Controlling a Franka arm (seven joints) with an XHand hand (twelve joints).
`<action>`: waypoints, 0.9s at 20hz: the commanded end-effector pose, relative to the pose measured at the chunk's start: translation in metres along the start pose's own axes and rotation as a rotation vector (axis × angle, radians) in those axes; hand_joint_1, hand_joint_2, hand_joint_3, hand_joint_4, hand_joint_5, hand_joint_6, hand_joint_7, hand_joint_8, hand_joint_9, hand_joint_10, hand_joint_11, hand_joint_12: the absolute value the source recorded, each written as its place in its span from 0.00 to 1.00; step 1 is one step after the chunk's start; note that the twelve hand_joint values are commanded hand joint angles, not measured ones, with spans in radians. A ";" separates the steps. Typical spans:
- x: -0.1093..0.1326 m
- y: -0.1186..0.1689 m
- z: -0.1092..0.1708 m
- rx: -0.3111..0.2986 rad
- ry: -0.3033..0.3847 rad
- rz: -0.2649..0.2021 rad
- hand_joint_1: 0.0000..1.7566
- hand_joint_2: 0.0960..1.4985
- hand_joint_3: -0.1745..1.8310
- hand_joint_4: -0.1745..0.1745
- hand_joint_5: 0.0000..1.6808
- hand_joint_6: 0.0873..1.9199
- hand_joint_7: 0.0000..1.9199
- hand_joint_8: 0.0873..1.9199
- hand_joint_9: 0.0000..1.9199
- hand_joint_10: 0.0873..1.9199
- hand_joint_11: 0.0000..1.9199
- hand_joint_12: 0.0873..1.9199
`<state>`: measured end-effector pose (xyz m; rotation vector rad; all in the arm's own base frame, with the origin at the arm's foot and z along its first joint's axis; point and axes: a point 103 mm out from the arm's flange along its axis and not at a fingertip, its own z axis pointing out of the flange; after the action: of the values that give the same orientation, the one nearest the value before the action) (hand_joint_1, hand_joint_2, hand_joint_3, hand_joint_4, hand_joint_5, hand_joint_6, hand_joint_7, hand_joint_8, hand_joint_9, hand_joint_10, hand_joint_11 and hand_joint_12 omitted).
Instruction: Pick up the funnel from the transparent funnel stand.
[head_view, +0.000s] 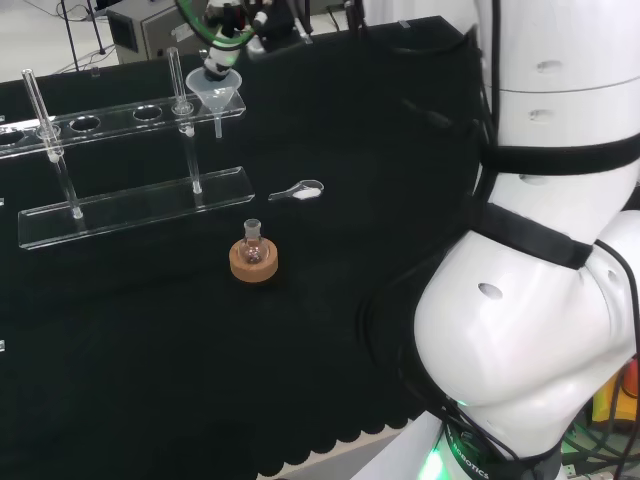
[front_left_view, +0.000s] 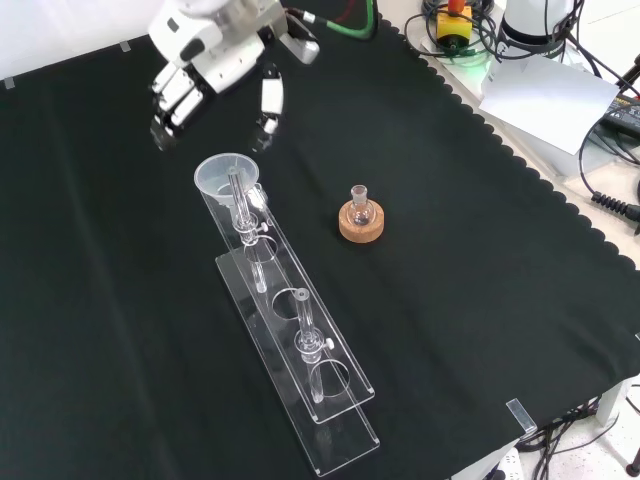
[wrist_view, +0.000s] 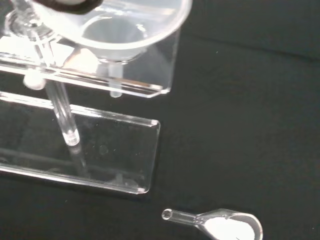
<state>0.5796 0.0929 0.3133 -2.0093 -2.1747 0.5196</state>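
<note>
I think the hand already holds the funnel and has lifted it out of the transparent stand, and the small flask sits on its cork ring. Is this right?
Not quite. In the front view the funnel sits in the end hole of the transparent stand, and the hand hovers above it, fingers open, holding nothing. The small flask does sit on its cork ring.

Black scalloped cloth; grey equipment box behind

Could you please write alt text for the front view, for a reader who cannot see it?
A robot hand with relaxed fingers hovers above a clear funnel seated in the far end of a transparent stand on black cloth. To the right, a small flask sits on a cork ring.
</note>
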 end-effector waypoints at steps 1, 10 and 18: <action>0.015 0.003 0.003 0.109 -0.052 -0.033 0.45 0.39 0.37 0.22 0.15 0.00 0.02 0.36 0.17 0.37 0.12 0.73; 0.010 0.007 0.010 0.095 -0.059 -0.051 0.44 0.37 0.39 0.20 0.12 0.00 0.00 0.36 0.16 0.38 0.13 0.73; 0.028 0.009 0.007 0.093 -0.076 -0.050 0.45 0.36 0.40 0.20 0.12 0.00 0.00 0.35 0.15 0.38 0.14 0.73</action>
<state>0.5801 0.1122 0.2975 -1.9071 -2.1806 0.6865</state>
